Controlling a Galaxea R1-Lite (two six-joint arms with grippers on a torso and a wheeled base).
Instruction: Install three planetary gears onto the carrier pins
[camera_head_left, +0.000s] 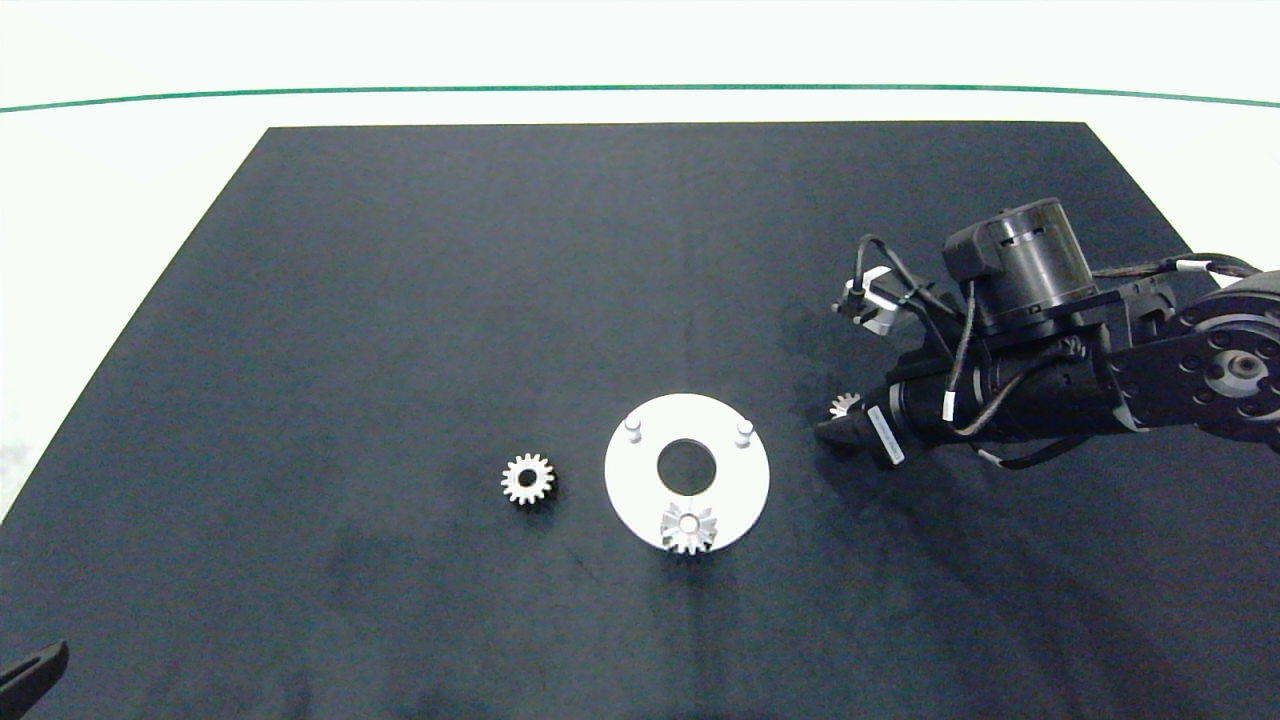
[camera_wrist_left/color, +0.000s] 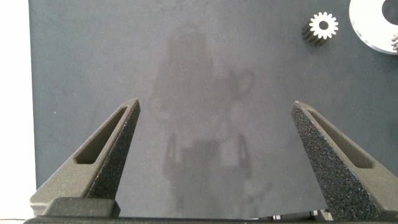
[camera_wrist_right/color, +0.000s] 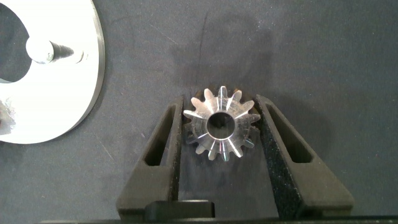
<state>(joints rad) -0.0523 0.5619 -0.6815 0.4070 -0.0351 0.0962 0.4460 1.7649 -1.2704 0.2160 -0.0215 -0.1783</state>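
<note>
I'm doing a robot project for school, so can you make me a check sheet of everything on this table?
Surface: black mat on a white table; a green line runs along the table's far side.
Job's things: white disc with one gear on its near pin; two pins bare. A loose gear lies on the mat left of the disc.
Clutter: nothing seen.
Grippers: right gripper right of the disc, shut on the third gear. Left gripper open over bare mat at the near left corner.
Cables: black cables loop along the right arm.
Surroundings: nothing seen.
</note>
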